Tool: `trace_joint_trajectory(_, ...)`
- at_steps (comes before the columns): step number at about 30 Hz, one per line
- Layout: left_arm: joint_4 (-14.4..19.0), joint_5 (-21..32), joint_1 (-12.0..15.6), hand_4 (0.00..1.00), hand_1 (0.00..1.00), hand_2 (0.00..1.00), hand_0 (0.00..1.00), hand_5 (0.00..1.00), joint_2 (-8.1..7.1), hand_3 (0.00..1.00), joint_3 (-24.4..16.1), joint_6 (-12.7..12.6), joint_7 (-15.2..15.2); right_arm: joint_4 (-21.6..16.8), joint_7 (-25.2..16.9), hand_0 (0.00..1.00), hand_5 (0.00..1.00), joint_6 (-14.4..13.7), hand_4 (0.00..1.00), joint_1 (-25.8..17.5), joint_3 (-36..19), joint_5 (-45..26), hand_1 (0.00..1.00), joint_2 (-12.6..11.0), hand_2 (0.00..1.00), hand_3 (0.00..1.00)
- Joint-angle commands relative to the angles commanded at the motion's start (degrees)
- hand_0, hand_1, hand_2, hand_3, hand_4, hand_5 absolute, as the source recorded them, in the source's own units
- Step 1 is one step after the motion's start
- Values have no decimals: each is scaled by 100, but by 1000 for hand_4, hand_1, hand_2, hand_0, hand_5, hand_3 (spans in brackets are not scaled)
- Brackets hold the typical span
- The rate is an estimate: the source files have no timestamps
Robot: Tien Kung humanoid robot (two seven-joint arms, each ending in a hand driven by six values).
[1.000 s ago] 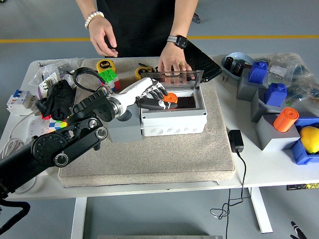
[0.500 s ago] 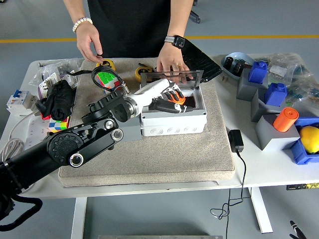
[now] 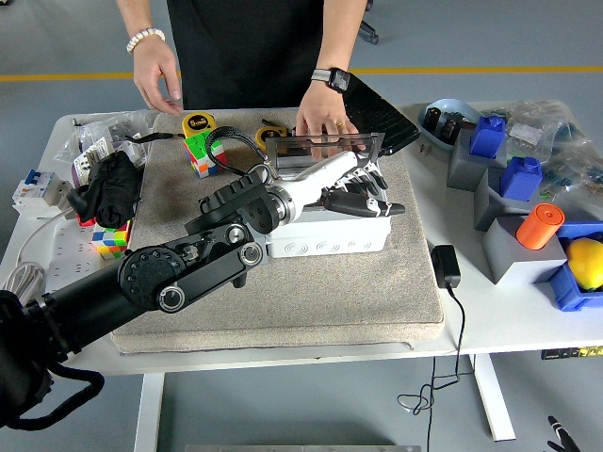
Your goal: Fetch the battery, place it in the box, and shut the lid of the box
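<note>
The grey box (image 3: 325,235) stands on the beige mat (image 3: 301,301), its clear lid (image 3: 325,148) raised at the back. A person's hand (image 3: 325,115) with a watch rests on the lid's top edge. My left hand (image 3: 366,196) reaches over the box's open top from the left. Its fingers (image 3: 375,185) are stretched out flat toward the right rim and hold nothing that I can see. The orange battery does not show; the hand covers the inside of the box. The person's other hand (image 3: 158,80) hovers at the back left. My right arm is out of view but for a fingertip at the bottom right corner.
A yellow tape measure (image 3: 198,122) and a colour cube (image 3: 200,151) lie at the mat's back left, a black cloth (image 3: 111,184) and a second cube (image 3: 111,237) beyond its left edge. A power adapter (image 3: 445,266) lies right of the mat. Grey and blue blocks, an orange cylinder (image 3: 540,226) and a yellow ball (image 3: 586,262) crowd the right.
My left hand carried the orange battery rightward over the box; the battery has dropped from sight and the fingers have stretched out. The person's free hand drew back from the tape measure.
</note>
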State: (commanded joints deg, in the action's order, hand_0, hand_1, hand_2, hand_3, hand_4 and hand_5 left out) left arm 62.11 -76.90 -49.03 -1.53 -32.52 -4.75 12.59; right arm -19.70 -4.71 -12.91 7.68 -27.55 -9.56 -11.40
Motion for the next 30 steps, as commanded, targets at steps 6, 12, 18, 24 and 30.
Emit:
trace_joint_trajectory(6,453,160,173,995,640,620,418,574,-203,614,-547,-214,-259,2,0,716,586,5,981,-12,-19,10,652,0,637,573)
trace_joint_trajectory(12,615,224,158,995,645,623,483,569,-260,615,-1050,-490,-691,2,6,716,586,1,980,-4,-12,17,652,-1,637,573)
trace_joint_trajectory(18,390,138,-54,996,678,639,614,570,-208,636,-1202,-617,-862,1,7,717,586,1,980,2,15,-11,653,-3,637,573)
trace_joint_trajectory(24,-302,-365,-382,996,778,729,771,574,-128,719,-771,-286,-469,-3,3,718,587,0,981,6,34,-31,653,-10,636,573)
trace_joint_trajectory(30,-660,-700,-504,998,792,738,783,585,-109,734,-335,-131,-275,-12,-6,717,586,-4,980,8,20,-15,653,-17,636,573)
